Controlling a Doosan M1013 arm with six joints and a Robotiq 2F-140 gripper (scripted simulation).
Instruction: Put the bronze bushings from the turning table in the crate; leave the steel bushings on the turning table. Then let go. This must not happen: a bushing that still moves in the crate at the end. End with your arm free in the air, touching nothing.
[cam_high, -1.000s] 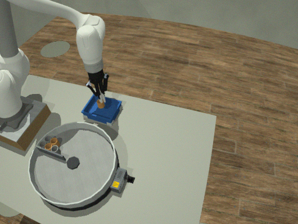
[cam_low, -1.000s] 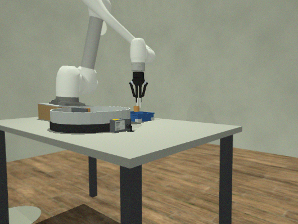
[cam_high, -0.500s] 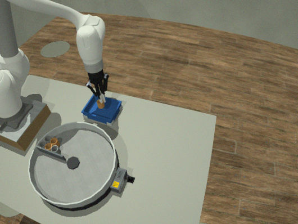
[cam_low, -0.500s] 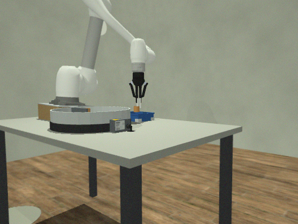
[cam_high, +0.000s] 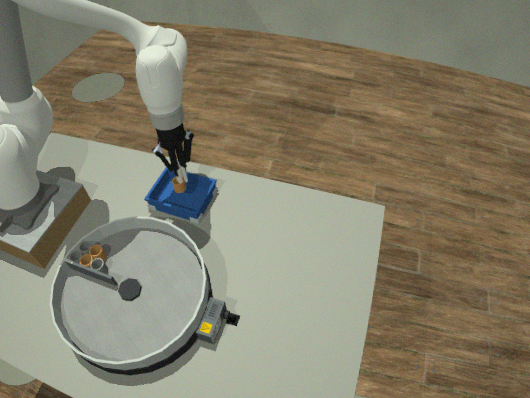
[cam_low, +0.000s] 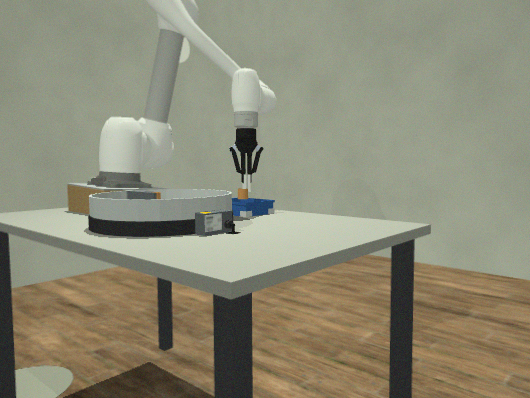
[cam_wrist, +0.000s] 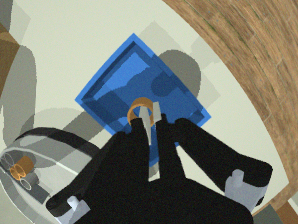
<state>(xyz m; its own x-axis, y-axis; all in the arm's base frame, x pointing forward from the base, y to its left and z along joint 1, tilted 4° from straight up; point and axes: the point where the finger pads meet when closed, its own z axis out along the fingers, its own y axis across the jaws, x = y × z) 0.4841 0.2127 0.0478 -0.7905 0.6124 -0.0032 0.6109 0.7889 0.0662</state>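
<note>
A bronze bushing (cam_high: 179, 186) is pinched upright between the narrow fingers of the claw (cam_high: 180, 176), low inside the blue crate (cam_high: 199, 206); I cannot tell whether it touches the crate floor. The white arm (cam_high: 159, 80) hangs straight down over it, wrist vertical. At seven o'clock from the crate sits the turning table (cam_high: 199, 260), with more bushings (cam_high: 93, 256), bronze and steel, bunched at its ten o'clock rim. All rests on the pale surface (cam_high: 300, 260).

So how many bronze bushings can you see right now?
3. One bronze bushing is between the gripper's fingers, over the blue crate. Two more sit behind the turning table's divider, among steel bushings. Others may be hidden there.
</note>
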